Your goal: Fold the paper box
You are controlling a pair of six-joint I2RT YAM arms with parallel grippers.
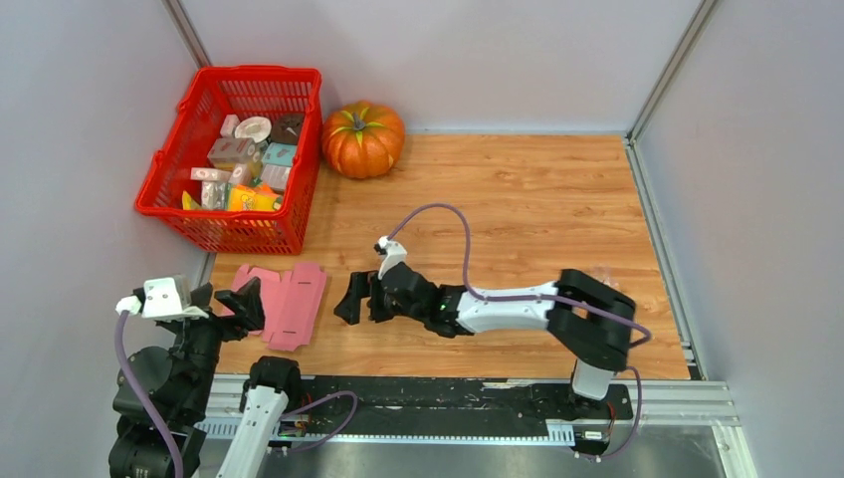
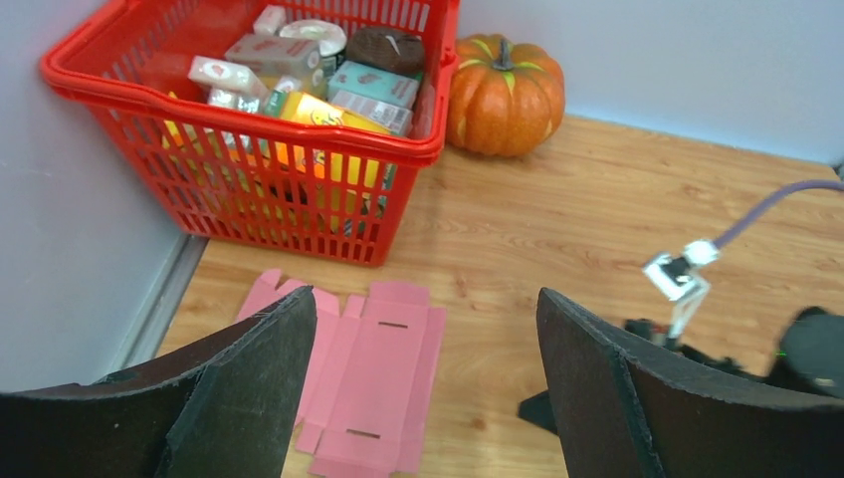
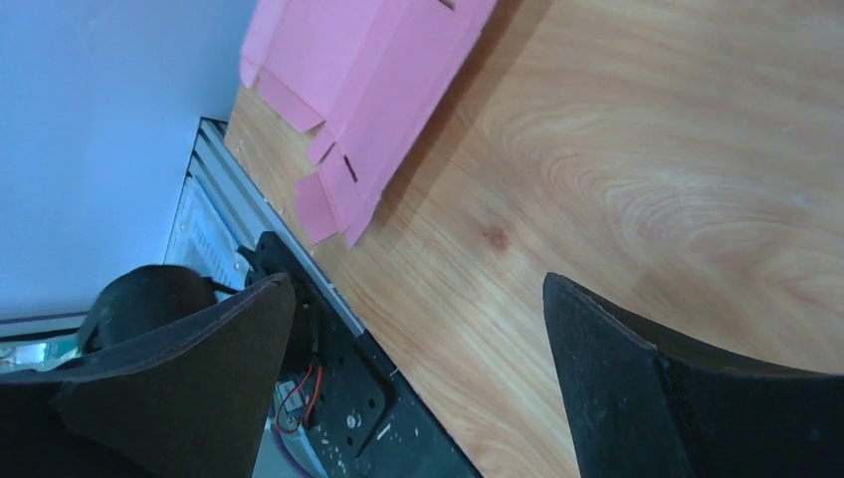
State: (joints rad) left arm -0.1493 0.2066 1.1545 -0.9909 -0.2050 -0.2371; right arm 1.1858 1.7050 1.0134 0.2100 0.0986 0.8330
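top: left gripper, jaws spread, hangs at the flat paper box's left edge; right gripper, also spread, points at its right edge, apart from it. left wrist: box lies before the red basket. right wrist: bare table beside the box.

I'm looking into a robotics lab test cell, not a home or a shop. Plain pale walls on metal posts are closing in a wood-grain table. A slotted metal rail is running along the 6 o'clock edge, with robot arms bolted there. Staged props are sitting at 11 o'clock: a red basket holding packaged goods, and a pumpkin just beside it.
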